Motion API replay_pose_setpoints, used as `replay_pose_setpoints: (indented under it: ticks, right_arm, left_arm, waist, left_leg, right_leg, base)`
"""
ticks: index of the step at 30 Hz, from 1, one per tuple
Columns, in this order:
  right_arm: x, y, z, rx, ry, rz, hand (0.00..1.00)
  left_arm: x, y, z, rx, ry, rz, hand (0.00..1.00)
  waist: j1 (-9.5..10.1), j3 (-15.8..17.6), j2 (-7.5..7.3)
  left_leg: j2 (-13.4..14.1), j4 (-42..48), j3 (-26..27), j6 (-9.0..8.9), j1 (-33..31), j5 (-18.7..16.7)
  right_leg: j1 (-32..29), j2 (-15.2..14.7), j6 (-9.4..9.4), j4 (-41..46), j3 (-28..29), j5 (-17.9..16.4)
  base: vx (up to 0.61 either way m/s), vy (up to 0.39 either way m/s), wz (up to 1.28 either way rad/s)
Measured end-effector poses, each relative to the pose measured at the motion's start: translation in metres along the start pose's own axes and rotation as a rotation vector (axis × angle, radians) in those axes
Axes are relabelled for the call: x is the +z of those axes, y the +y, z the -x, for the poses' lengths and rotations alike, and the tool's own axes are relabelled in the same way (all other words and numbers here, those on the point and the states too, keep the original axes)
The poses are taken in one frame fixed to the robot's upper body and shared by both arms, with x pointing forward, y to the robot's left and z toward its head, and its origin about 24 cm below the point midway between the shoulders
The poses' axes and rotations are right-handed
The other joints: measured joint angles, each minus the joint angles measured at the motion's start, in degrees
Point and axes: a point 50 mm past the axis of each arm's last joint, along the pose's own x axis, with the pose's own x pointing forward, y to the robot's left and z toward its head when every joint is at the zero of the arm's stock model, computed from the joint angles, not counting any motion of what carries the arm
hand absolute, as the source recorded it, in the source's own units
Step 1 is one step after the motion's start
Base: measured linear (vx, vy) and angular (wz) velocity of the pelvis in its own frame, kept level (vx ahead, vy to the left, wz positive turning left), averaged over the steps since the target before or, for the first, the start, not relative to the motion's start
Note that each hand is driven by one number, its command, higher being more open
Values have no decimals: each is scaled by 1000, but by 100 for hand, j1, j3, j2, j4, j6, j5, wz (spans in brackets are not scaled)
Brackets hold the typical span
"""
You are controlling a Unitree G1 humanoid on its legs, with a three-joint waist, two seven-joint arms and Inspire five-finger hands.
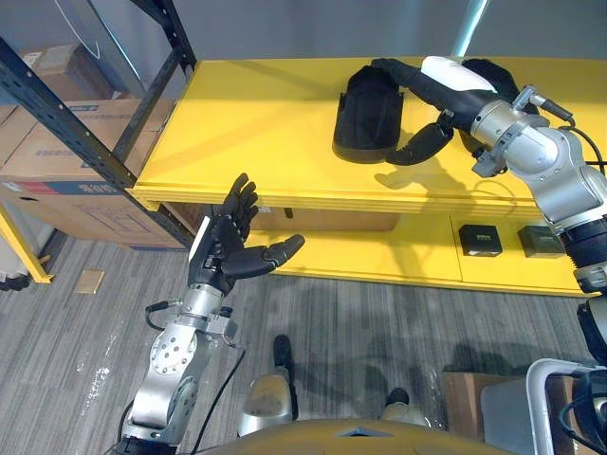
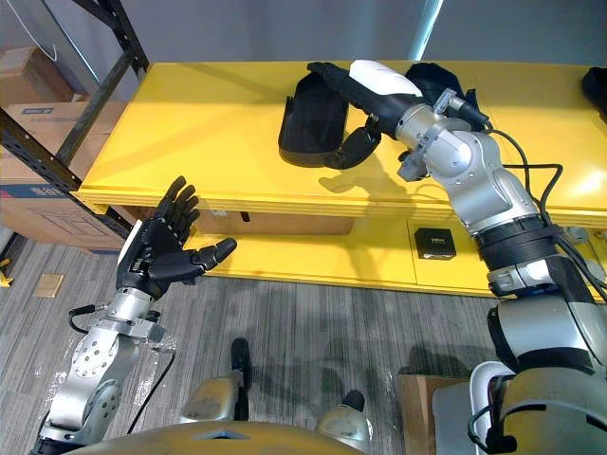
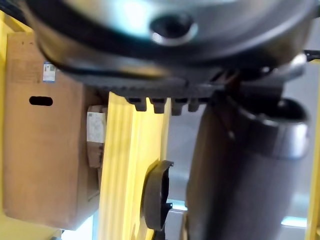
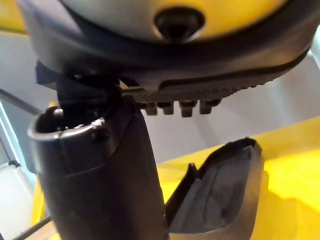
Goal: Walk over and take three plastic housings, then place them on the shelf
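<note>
Head stereo pair: we look steeply down from above, yellow shelf (image 1: 266, 104) near, at 12 o'clock. Wrist cameras: very close, also facing it. All four views share one black housing (image 1: 365, 118).

The left arm (image 1: 171, 355) rises from the lower left with the forearm lifted. The left hand (image 1: 228, 248) is open, fingers straight and slightly spread, thumb stuck out sideways. The right arm (image 1: 555, 161) reaches forward from the right, bent at the wrist. The right hand (image 1: 453, 83) is also open, fingers stretched out flat, thumb apart below them.
</note>
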Motion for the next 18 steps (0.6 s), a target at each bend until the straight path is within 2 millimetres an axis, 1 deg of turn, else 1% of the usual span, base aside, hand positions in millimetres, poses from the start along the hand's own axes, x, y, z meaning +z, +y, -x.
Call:
replay_pose_setpoints:
  ticks: [2,3,5,10,15,18]
  right_arm:
    - [-3,0,-2,-8,18,0,100]
    - [-4,-2,-3,-16,22,-2,100]
    - [-1,-5,-7,-30,17,-10,100]
    - [7,-8,-14,-32,0,25,100]
    - [0,-9,-20,-38,39,2,100]
    - [1,-18,-22,-70,43,8,100]
  left_arm:
    - [1,0,-1,7,-4,0,100]
    - [1,1,-2,17,-8,0,100]
    - [3,1,-4,32,-18,-2,100]
    - [8,3,-9,55,-43,-5,100]
    - [8,3,-9,70,-49,0,100]
    - [12,2,-13,76,-71,11,100]
  waist:
    - [0,29,-1]
    - [-2,95,1]
    - [-26,206,9]
    - [-69,341,11]
    - [-42,384,14]
    - [-69,589,53]
  left_leg:
    - [5,-1,-5,15,-68,21]
    - [5,-1,2,20,-76,26]
    - [5,-1,5,-28,-96,-11]
    - [-7,0,-12,-36,-221,7]
    - [-25,3,-19,17,-268,71]
    - [-50,16,-55,11,-267,70]
  right_leg:
    - [-102,-8,-18,80,12,-17]
    - [-144,-19,-27,129,31,-25]
    - [-180,-25,-62,154,46,-48]
    - [-324,-51,-55,236,41,-43]
    - [-374,-73,-44,281,30,-40]
    - [-454,-137,-25,513,22,-159]
  base:
    - [-71,-16,-2]
    - [-72,-13,-2]
    - [-79,-9,-2]
    - [-52,-6,2]
    - [3,-22,1]
    - [-17,-28,6]
